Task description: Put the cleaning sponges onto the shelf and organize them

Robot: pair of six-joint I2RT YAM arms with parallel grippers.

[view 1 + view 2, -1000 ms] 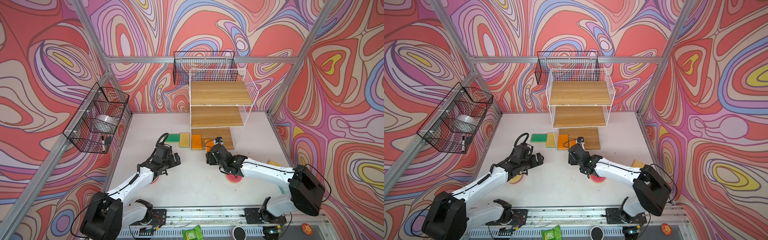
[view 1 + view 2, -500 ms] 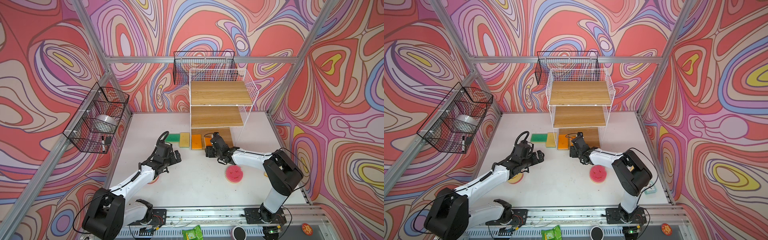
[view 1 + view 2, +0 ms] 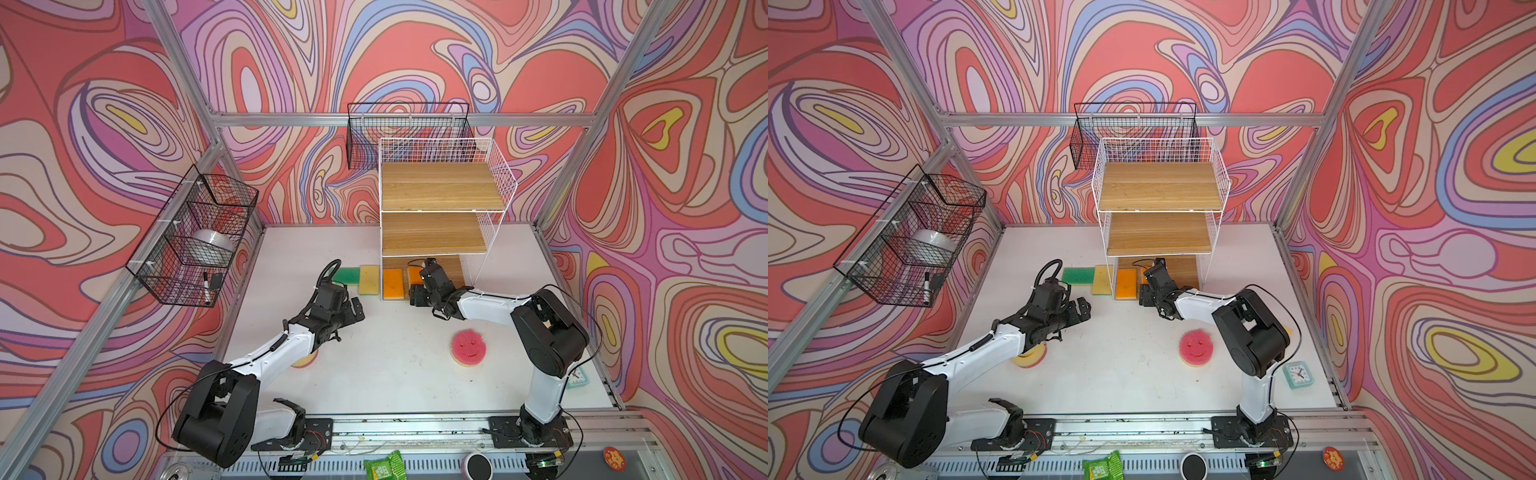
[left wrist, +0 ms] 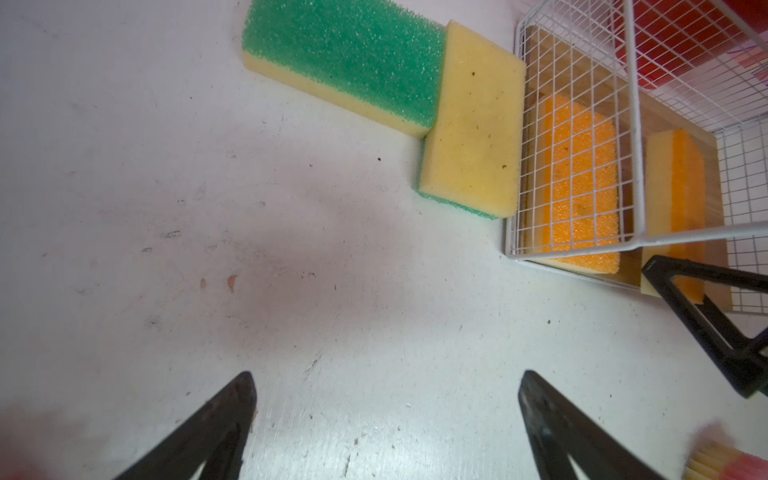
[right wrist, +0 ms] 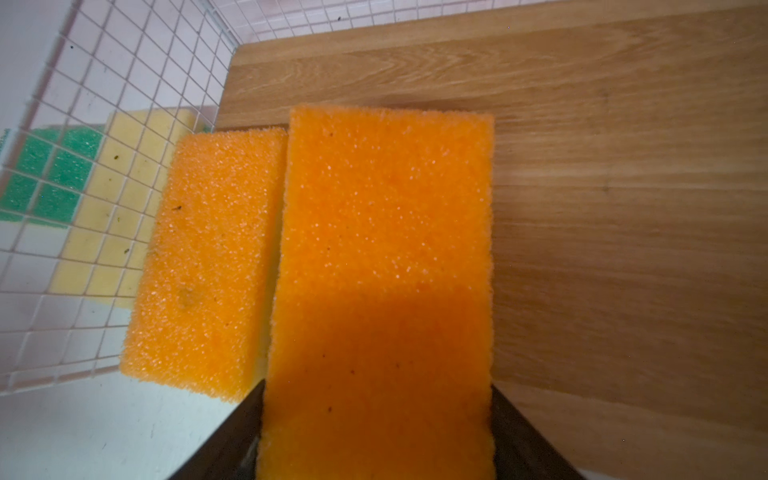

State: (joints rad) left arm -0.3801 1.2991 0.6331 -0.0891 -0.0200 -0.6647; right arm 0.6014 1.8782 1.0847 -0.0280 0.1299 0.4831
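Observation:
My right gripper (image 5: pixel 378 390) is shut on an orange-faced sponge (image 5: pixel 386 249) and holds it over the bottom board (image 5: pixel 623 166) of the white wire shelf (image 3: pixel 440 187). A second orange sponge (image 5: pixel 208 266) lies just beside it at the board's front left corner. Outside the rack's left wall lie a yellow sponge (image 4: pixel 473 120) and a green-faced one (image 4: pixel 345 58). My left gripper (image 4: pixel 387 376) hangs open and empty over bare table short of them. A pink smiley sponge (image 3: pixel 468 347) lies at mid right. Another round sponge (image 3: pixel 1029 359) sits partly hidden under my left arm.
Black wire baskets hang on the left wall (image 3: pixel 195 241) and on the back wall (image 3: pixel 407 124) behind the shelf. A small mint clock (image 3: pixel 1298 374) stands near the right arm's base. A green packet (image 3: pixel 382 467) lies on the front rail.
My right gripper has carried the orange sponge back and slightly left, in over the bottom board, uncovering the smiley sponge. The left gripper has edged toward the row of sponges.

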